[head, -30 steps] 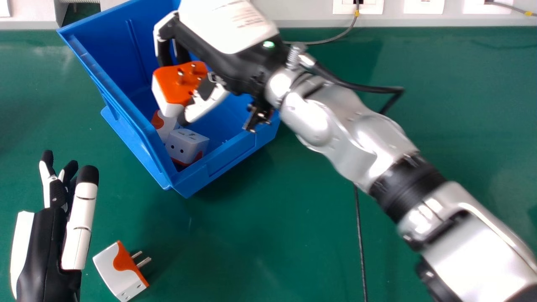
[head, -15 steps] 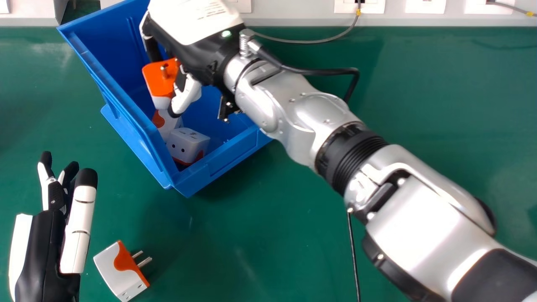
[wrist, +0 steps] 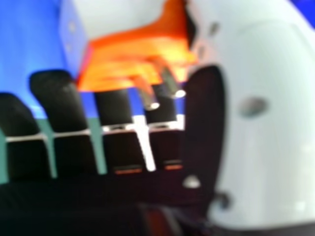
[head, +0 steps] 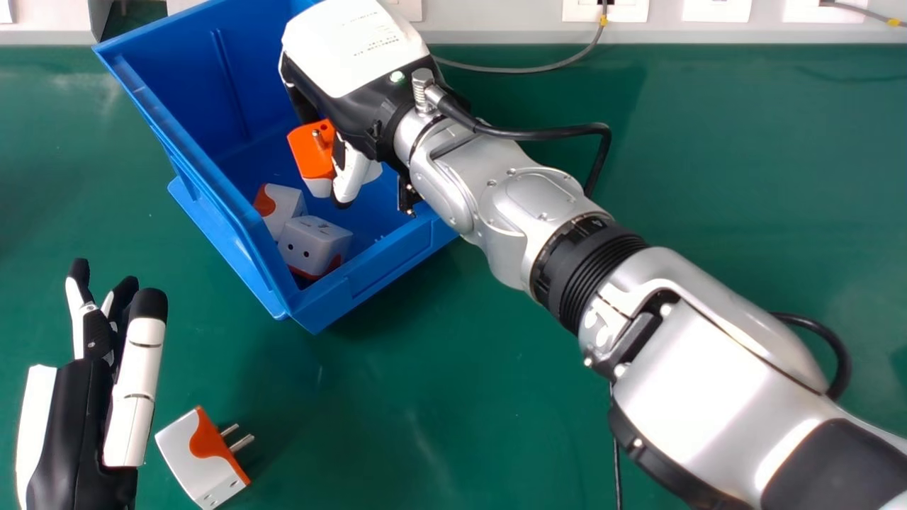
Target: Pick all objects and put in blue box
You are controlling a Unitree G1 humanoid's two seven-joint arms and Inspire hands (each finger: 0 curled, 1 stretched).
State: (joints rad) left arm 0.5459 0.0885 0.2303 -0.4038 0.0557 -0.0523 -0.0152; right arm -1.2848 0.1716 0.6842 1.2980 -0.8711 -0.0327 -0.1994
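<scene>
Green tabletop [head: 723, 184]. Blue box [head: 195, 85] on it, back left. Left hand [head: 71, 425] front left, fingers extended. Right hand [head: 354, 53] over box, fingers and thumb gripping. Loose adapter [head: 198, 457] on tabletop beside left hand. Two white-orange adapters [head: 317, 244] in box. Orange-faced adapter [head: 310, 152] pinched in right hand.

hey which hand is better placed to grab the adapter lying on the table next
Probably the left hand: it's open and close beside that adapter. The right hand is over at the blue box, holding another adapter.
</scene>
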